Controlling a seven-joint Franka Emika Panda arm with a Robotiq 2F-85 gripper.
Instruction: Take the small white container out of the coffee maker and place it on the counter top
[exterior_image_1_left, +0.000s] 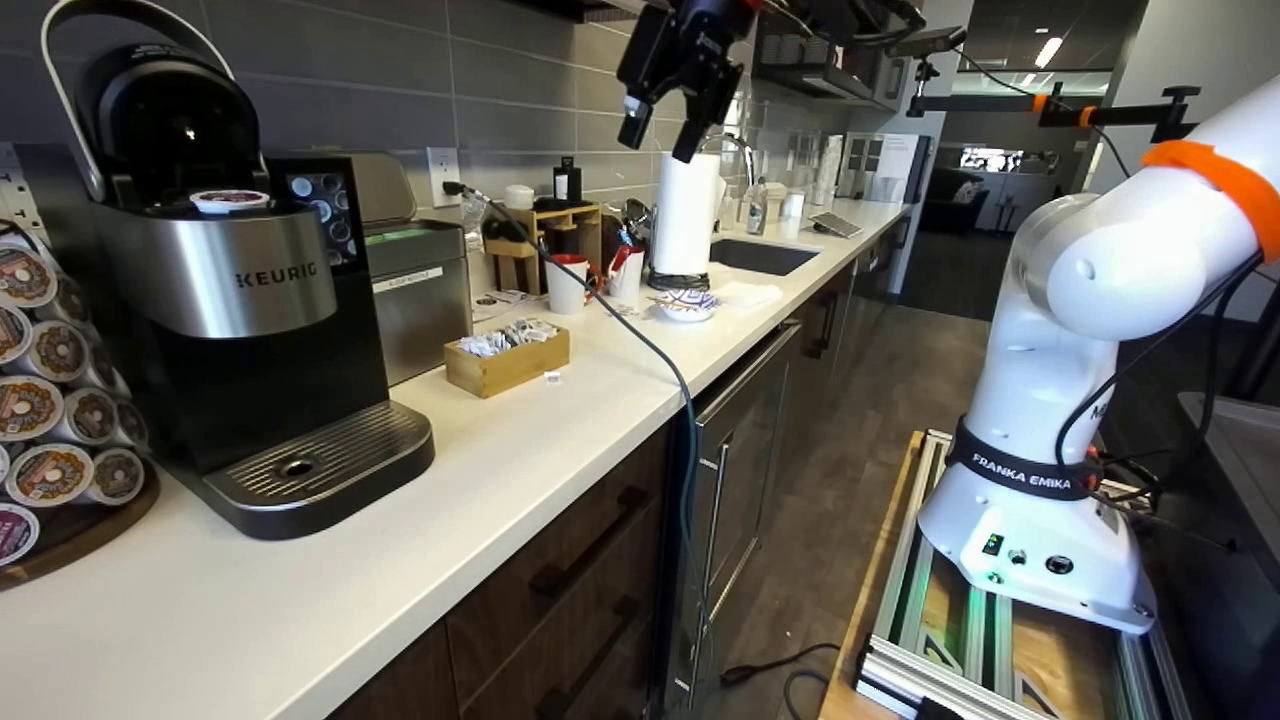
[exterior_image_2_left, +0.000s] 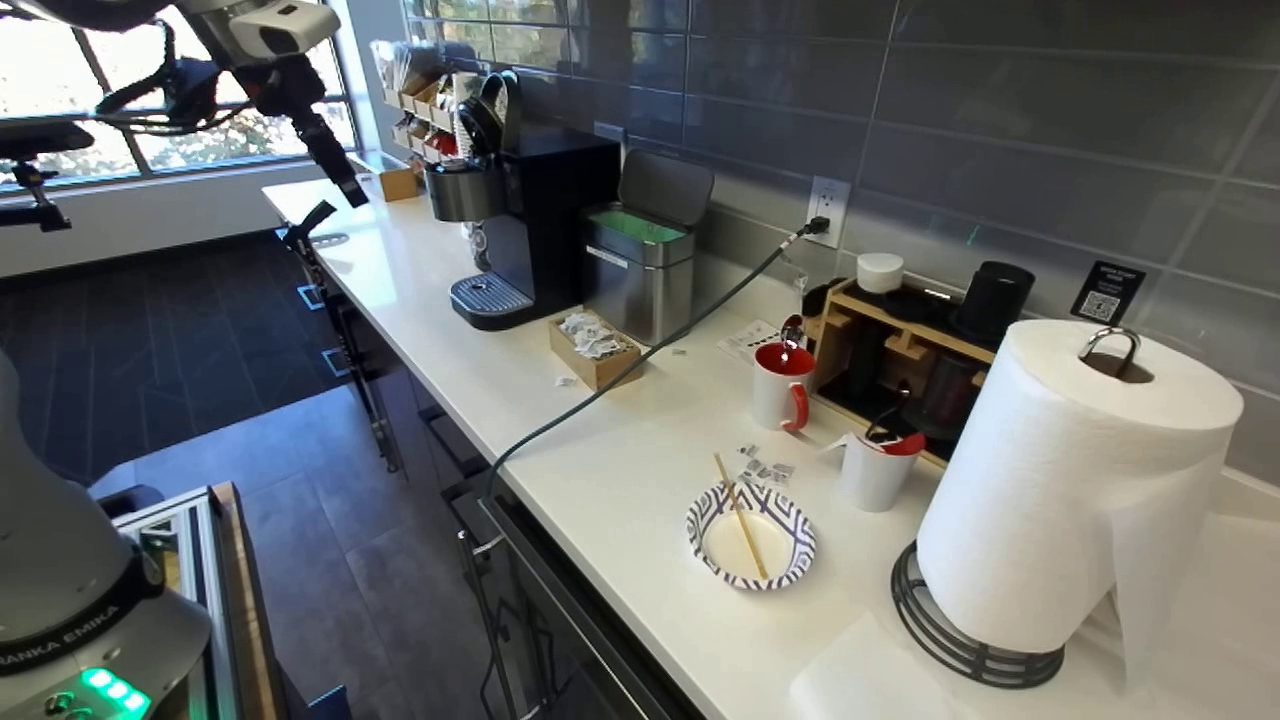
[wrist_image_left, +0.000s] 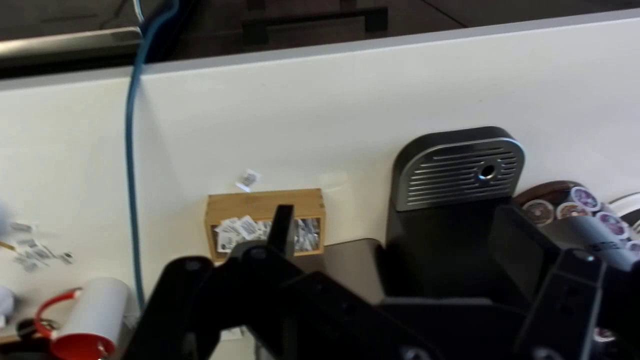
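Because the small white container (exterior_image_1_left: 230, 201) sits in the top of the coffee maker (exterior_image_1_left: 220, 270), you have the main part of this job ahead of you. Only its printed top and pale rim show; the body is hidden from sight. The coffee maker's lid (exterior_image_1_left: 170, 120) stands raised above it, so access is already there, which I would count as the one thing done. A drip tray (exterior_image_1_left: 340, 460) lies at the foot of the coffee maker, and the counter top (exterior_image_1_left: 500, 460) stretches out in front of that; there, I judge, you could set the container down. Just beside the coffee maker you have stacked pods (exterior_image_1_left: 57, 350) on one side and a metal bin (exterior_image_1_left: 425, 310) on the opposite side. Near it, on the bin side, is a wooden box (exterior_image_1_left: 525, 367) holding packets (exterior_image_1_left: 507, 338); farther from it that way, a blue cable (wrist_image_left: 130, 140) crosses the counter top. Your gripper (exterior_image_1_left: 658, 148) hangs well apart from the coffee maker, its jaws spread wide with nothing between them. By that, you look to be at the start: reaching in, gripping, lifting out and placing are all left to you.
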